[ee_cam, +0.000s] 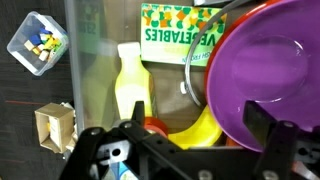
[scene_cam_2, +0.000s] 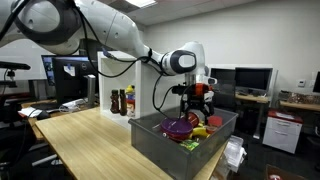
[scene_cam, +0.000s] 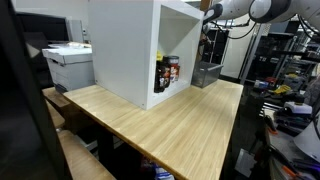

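Purple bowl (ee_cam: 275,70) lies in the grey bin (scene_cam_2: 152,142), beneath my gripper (ee_cam: 195,132) and close to one finger. Fingers spread wide, gripping nothing. A yellow bottle (ee_cam: 132,88) lies ahead of the opposite finger.

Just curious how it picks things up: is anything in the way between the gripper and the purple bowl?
Nothing visible. The open gripper hangs above the bin, and the purple bowl lies uncovered in it, just beneath.
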You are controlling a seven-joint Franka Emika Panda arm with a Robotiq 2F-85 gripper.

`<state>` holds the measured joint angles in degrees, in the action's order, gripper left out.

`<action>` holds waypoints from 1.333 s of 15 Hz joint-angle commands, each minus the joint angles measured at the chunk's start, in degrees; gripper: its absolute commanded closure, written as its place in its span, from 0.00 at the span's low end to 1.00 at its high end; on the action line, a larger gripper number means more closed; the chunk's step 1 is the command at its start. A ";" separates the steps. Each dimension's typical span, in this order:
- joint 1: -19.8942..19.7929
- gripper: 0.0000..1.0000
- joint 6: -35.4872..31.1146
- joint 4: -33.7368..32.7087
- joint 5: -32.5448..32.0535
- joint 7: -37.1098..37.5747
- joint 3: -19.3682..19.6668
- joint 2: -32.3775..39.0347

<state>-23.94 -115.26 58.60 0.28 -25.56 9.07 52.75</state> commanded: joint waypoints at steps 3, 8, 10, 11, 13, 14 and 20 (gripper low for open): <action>0.03 0.00 -2.25 0.45 0.40 -0.23 -0.57 0.51; -1.82 0.00 -6.13 2.18 3.75 -1.81 -3.80 1.58; -2.62 0.00 -8.16 4.14 5.92 -2.65 -5.65 1.59; -2.82 0.00 -9.44 5.42 6.72 -2.96 -6.42 1.43; -3.27 0.00 -12.04 8.29 8.03 -3.63 -8.03 1.14; -3.67 0.00 -12.84 9.22 8.57 -4.48 -8.79 1.05; -4.35 0.00 -15.28 14.04 7.87 -2.88 -8.87 -1.59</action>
<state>-28.34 -130.77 73.07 8.03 -28.36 0.07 50.92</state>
